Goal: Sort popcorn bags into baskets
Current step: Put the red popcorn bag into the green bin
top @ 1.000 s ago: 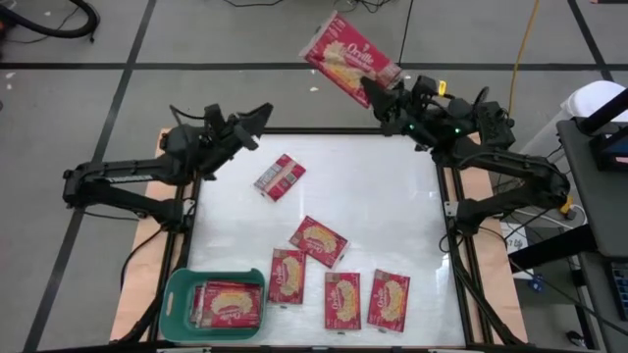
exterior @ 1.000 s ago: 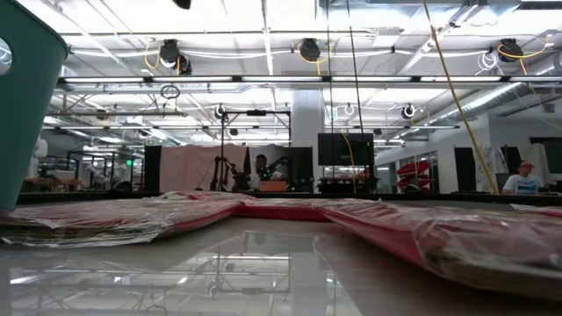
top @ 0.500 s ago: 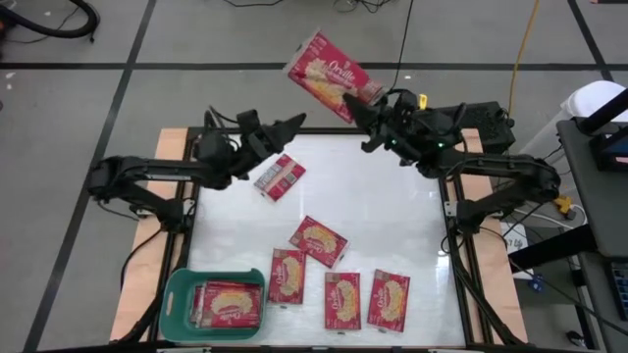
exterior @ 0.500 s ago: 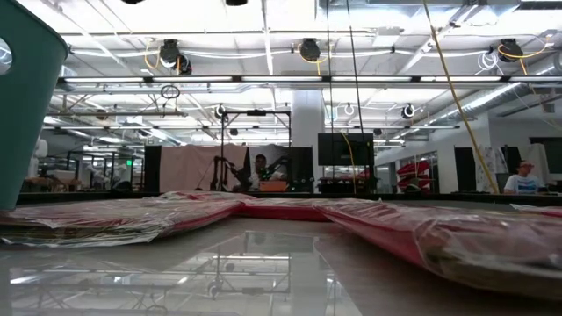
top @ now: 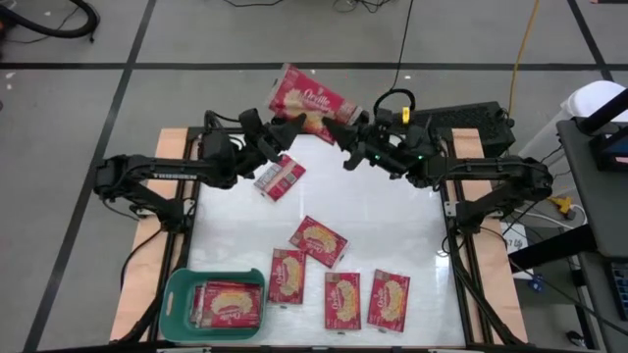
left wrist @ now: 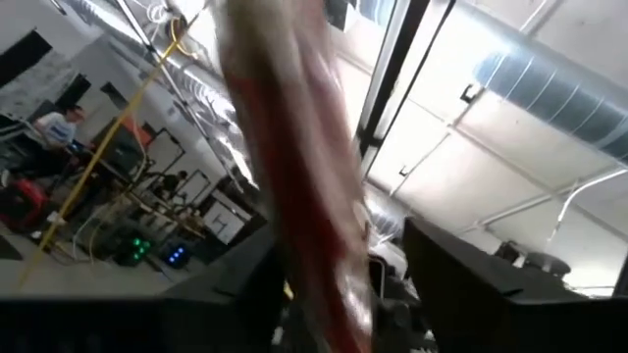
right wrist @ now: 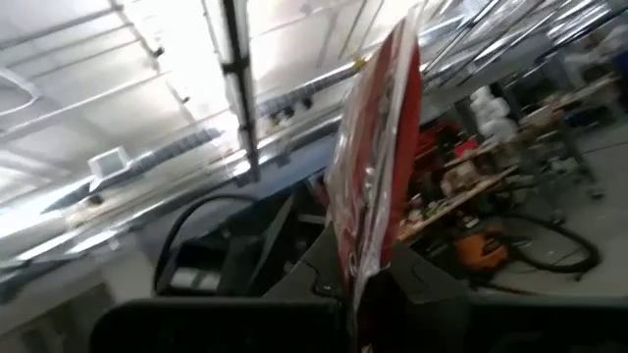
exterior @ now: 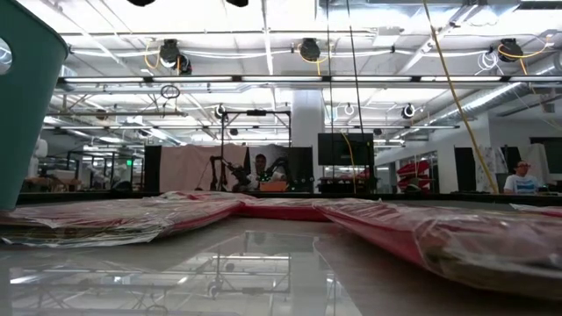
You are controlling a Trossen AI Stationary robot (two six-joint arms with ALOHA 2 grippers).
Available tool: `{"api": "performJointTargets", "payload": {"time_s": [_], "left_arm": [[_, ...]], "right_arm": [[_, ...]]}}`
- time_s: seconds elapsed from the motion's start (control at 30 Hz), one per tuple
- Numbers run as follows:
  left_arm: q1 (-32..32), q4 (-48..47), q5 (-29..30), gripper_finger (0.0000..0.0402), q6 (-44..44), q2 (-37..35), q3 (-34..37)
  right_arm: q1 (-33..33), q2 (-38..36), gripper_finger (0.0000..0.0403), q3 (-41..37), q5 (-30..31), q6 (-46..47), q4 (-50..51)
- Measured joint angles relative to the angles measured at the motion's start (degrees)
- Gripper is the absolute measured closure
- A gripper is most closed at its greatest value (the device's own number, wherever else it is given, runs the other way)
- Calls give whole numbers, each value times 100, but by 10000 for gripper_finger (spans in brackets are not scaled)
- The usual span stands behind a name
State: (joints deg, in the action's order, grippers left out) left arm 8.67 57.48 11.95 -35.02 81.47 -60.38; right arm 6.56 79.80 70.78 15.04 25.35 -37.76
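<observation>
A red popcorn bag hung in the air above the far edge of the table, front panel facing up. The right gripper was clamped shut on its edge. The left gripper reached in from the other side; in its wrist view the packet stood between its parted fingers, and I could not tell whether they pressed on it. It looked like a handover between the arms.

Below them, one packet showing its pale back lay near the far side. Four more lay face up nearer the front: one tilted in the middle, then three in a row. The teal basket sat at the front left corner with at least one packet inside.

By my count the sorting had barely begun: six bags remained outside the basket, counting the one in the air.
</observation>
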Motion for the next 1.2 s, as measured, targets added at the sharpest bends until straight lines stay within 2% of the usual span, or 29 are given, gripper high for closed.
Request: {"api": "performJointTargets", "payload": {"time_s": [0.1,0.27,0.3,0.47,0.57,0.7,0.9,1.07,1.2], "left_arm": [[74,-83,-152,251,-228,-2,-2],[248,-299,-390,367,-448,-2,-2],[287,-320,-456,379,-446,-11,-2],[607,-488,-727,368,-742,-122,2],[938,-782,-1232,368,-998,-357,-2],[1456,-1912,-2526,382,-1130,-725,-8],[2103,-4224,-4690,374,-1181,-1252,-2],[2022,-5441,-6335,369,-1045,-1331,2],[1733,-5826,-6971,379,-855,-1319,2]], "right_arm": [[11,1,400,0,19,-79,-17],[5,-4,397,4,24,-17,253],[5,-14,393,8,22,49,304],[12,-214,354,7,7,513,921],[3,-458,320,9,-36,937,1574],[18,-925,277,9,-491,1758,3044],[204,-1549,235,7,-1572,3047,5086],[559,-1609,215,2,-3094,3628,5830],[811,-1312,204,2,-4140,4038,5413]]}}
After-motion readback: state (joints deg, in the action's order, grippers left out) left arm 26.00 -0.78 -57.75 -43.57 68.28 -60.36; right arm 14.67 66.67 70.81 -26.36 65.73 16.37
